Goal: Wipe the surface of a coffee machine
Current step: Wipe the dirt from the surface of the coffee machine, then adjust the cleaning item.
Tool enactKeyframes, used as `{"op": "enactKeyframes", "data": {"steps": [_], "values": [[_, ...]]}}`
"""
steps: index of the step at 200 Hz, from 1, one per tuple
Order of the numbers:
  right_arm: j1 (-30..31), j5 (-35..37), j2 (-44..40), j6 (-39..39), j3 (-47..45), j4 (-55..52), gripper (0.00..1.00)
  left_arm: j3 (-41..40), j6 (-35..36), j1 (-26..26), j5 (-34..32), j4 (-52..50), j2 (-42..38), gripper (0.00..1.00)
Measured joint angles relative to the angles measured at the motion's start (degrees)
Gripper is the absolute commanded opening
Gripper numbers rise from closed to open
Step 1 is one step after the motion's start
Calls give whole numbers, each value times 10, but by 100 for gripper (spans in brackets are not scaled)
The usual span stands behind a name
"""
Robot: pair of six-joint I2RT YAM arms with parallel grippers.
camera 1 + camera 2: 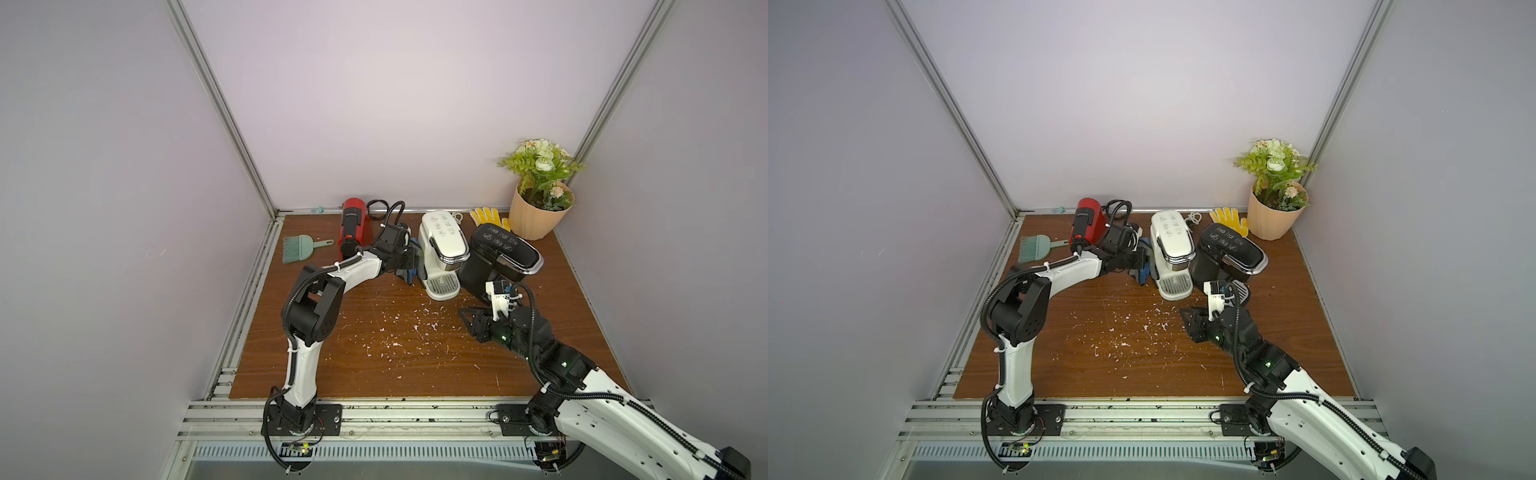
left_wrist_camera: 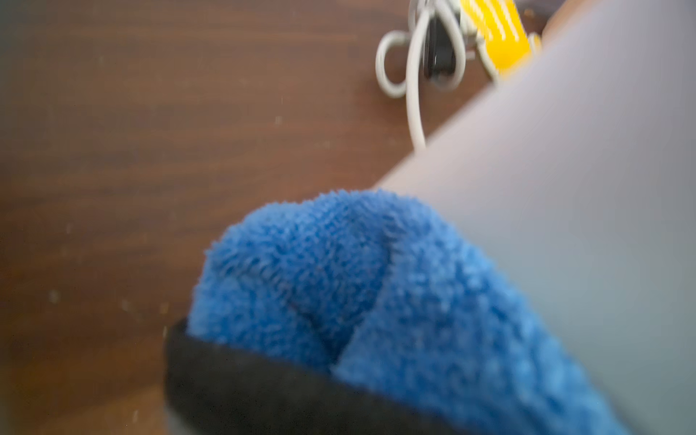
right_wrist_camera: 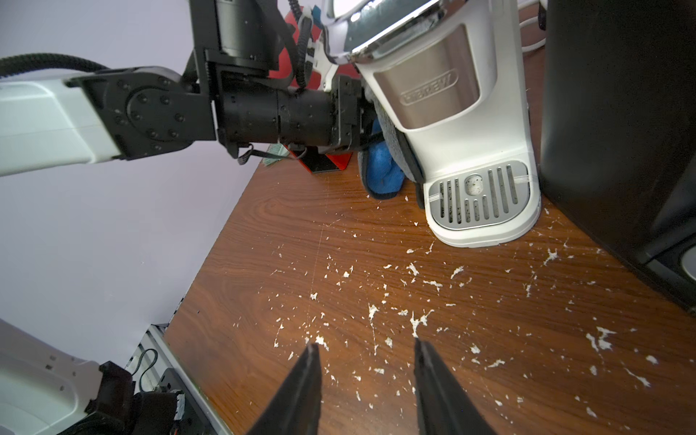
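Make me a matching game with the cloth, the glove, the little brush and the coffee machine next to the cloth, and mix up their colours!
Things:
1. cloth
2. glove
3. little brush
4. coffee machine next to the cloth

Colours:
A. yellow
B. white
C. green
D. blue

Pairs: 1-D, 2-A, 3-C, 4-B.

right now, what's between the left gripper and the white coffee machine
The blue cloth: the left gripper is shut on it, and it lies against the white coffee machine's side. The right wrist view shows it best.
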Motion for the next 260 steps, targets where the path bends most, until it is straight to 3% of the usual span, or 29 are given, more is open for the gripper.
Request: {"op": "enactKeyframes", "data": {"steps": [68,111,149,207,260], "values": [[1,-48,52,-11,53,2,46,-103,48,-7,12,-43,-252,1],[12,-123,87,-8,105,74,53,-186,96,-7,75,-57,-373,1],[19,-183,173,9,127,162,62,-271,120,-7,158,-56,-458,1],[31,-230,282,38,154,258,74,-297,142,-7,302,-34,-515,1],[52,-259,311,31,179,282,76,-290,156,-6,340,-43,-493,1]]}}
